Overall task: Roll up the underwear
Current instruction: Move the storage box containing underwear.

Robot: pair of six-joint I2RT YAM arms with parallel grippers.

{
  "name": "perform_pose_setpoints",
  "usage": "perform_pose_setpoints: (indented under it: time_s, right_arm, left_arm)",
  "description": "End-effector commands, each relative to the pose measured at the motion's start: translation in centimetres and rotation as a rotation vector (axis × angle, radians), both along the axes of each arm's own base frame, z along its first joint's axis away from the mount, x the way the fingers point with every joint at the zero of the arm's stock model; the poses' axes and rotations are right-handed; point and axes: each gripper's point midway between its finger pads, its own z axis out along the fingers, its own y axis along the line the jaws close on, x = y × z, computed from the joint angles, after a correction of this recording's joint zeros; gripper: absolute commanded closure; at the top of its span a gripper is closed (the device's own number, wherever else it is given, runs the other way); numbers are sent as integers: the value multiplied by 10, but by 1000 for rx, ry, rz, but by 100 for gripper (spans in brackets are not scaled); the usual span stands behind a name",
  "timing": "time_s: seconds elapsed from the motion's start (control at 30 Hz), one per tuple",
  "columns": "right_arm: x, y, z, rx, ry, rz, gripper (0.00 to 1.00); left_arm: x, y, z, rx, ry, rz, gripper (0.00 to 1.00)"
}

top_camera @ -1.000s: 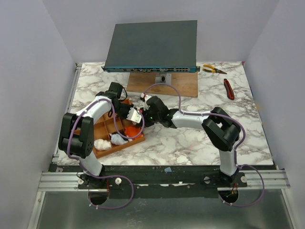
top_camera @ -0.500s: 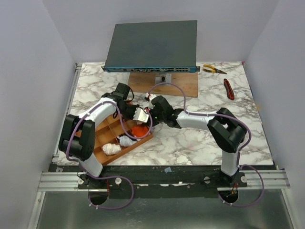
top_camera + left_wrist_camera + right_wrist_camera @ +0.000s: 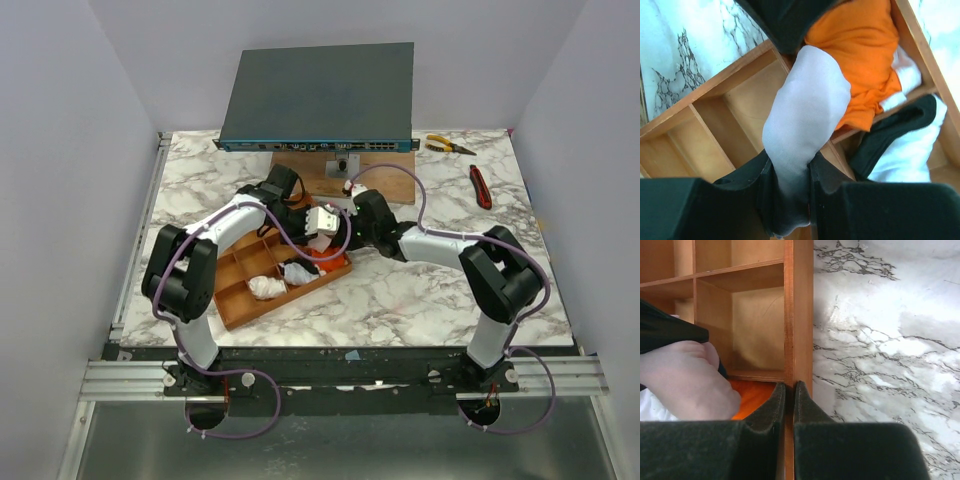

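Note:
My left gripper (image 3: 790,167) is shut on a pale rolled underwear (image 3: 807,112) and holds it over the orange-brown compartment tray (image 3: 715,85). An orange underwear (image 3: 860,60) lies in a compartment beneath it, and a black and white one (image 3: 902,142) lies beside that. My right gripper (image 3: 788,387) is shut on the tray's side wall (image 3: 799,315); the pale roll (image 3: 685,375) shows at its left. In the top view the two grippers, left (image 3: 323,228) and right (image 3: 347,243), meet at the tray's far right corner. A cream roll (image 3: 265,287) and a blue-grey roll (image 3: 298,272) lie in the tray (image 3: 240,310).
A dark flat device (image 3: 320,95) on a wooden board (image 3: 385,180) stands at the back. Pliers (image 3: 448,146) and a red-handled tool (image 3: 480,186) lie at the back right. Bare marble (image 3: 420,290) spreads to the tray's right.
The tray has slid right and turned, held by my right gripper. Both grippers have moved right, the right one also back, the left one carrying the pale roll.

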Motion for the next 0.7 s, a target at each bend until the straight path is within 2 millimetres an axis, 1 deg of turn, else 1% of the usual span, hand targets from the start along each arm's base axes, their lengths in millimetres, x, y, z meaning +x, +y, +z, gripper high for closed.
perform_pose_setpoints:
  time_s: [0.0, 0.1, 0.13, 0.23, 0.33, 0.37, 0.4, 0.53, 0.6, 0.67]
  right_arm:
    - [-14, -33, -36, -122, 67, -25, 99]
    - [-21, -26, -33, -101, 71, 46, 99]
    - [-23, -26, -33, -102, 70, 61, 99]
    - [-29, -29, -31, -111, 68, 84, 99]
    - [-35, -25, -26, -99, 70, 133, 100]
    - [-41, -29, -28, -119, 95, 145, 99]
    - [-44, -29, -27, -118, 101, 162, 99]
    - [-55, -35, -24, -138, 108, 205, 99]
    - [-58, -38, -22, -137, 98, 202, 100]
    - [-56, -40, -22, -144, 90, 181, 100]
  left_arm:
    - [7, -17, 4, -17, 67, 100, 100]
    - [23, -24, 11, -38, 21, 117, 100]
    - [28, -24, 12, -34, 13, 140, 100]
    - [36, -24, 11, -15, 13, 166, 100]
    - [36, -26, 11, -8, 30, 190, 100]
    - [36, -26, 10, -4, 34, 206, 100]
    - [34, -27, 9, 4, 47, 225, 100]
    - [24, -29, 6, 17, 97, 298, 100]
    - [19, -30, 6, 18, 95, 323, 100]
    - [19, -30, 7, 16, 101, 360, 100]
